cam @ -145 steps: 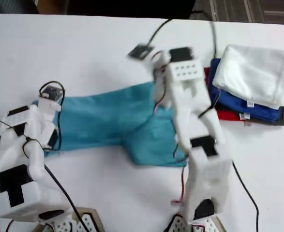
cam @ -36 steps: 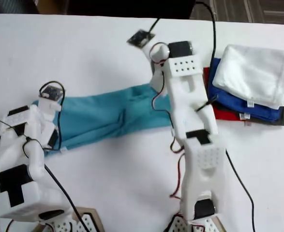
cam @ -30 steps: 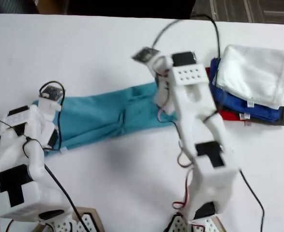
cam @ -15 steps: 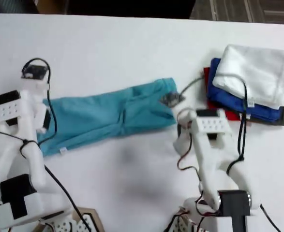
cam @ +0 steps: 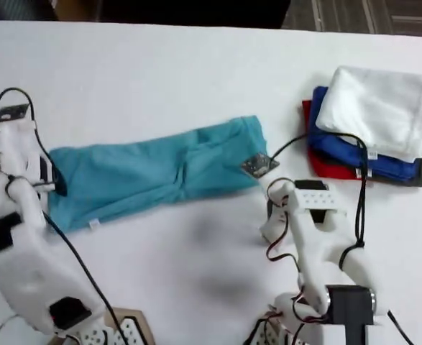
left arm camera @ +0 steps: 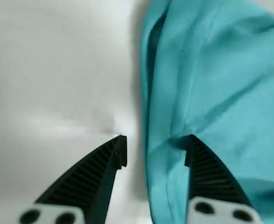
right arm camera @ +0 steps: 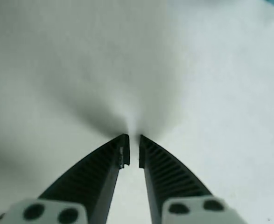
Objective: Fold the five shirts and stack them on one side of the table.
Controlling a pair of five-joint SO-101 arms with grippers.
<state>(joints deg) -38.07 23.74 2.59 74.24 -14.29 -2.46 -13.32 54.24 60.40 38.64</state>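
A teal shirt (cam: pixel 153 172), folded into a long narrow strip, lies slantwise across the middle of the table. My left gripper (cam: pixel 54 183) is at the strip's left end. In the left wrist view it (left arm camera: pixel 154 151) is open, one finger over the teal shirt (left arm camera: pixel 211 84) and the other over bare table. My right gripper (right arm camera: pixel 131 150) is shut, empty, and points down at white table. In the high view it (cam: pixel 270 215) sits just off the shirt's right end, toward the front. A stack of folded shirts (cam: pixel 372 122) lies at the right edge, white on blue on red on black.
The white table (cam: pixel 139 72) stretches open behind the shirt and in front of it between the arm bases. Cables trail from the right arm toward the stack of shirts.
The lower flap of the teal shirt was folded in, leaving a strip. The right arm drew back off the shirt's right end toward the front. The left arm shifted left along the shirt's end.
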